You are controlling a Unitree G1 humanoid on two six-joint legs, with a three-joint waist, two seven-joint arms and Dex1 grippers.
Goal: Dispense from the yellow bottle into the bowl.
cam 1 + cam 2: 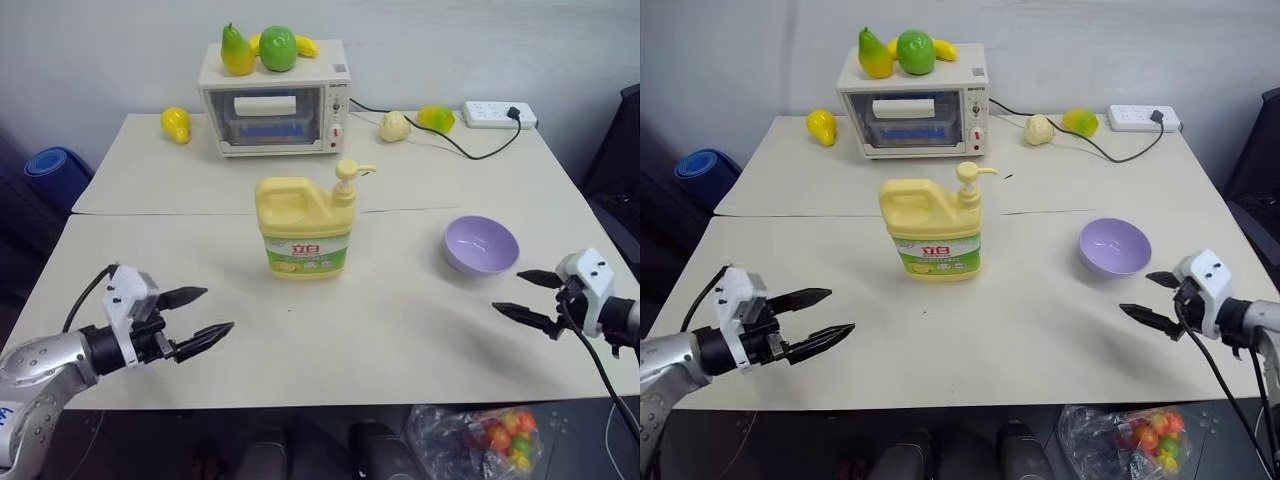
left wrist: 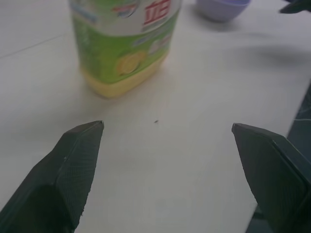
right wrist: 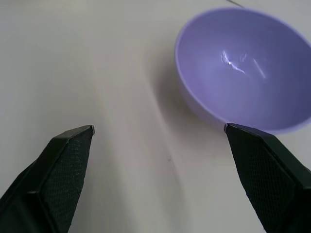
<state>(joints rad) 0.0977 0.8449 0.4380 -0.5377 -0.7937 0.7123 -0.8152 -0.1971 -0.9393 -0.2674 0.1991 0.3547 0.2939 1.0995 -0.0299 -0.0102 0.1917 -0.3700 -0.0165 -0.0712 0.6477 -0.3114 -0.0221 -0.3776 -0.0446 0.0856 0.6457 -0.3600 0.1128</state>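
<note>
Both pincers, left gripper (image 1: 205,313) and right gripper (image 1: 528,297), are held wide open and empty; the large pale-yellow plastic pump jug (image 1: 303,225), probably heavy and slippery, is best steadied at its handle, the light lavender plastic bowl (image 1: 481,245) to its right likely sliding easily

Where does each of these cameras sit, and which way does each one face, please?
Left eye view: on the head, looking forward and down over the table; yellow bottle mid-table, bowl to its right, toaster oven behind; both arms show, left gripper and right gripper open.
Right eye view: beside it, same scene.
Left wrist view: along the left gripper's fingers, facing the bottle's base.
Right wrist view: along the right gripper's fingers, facing the bowl.
Shared: the left wrist view also catches the bowl.
</note>
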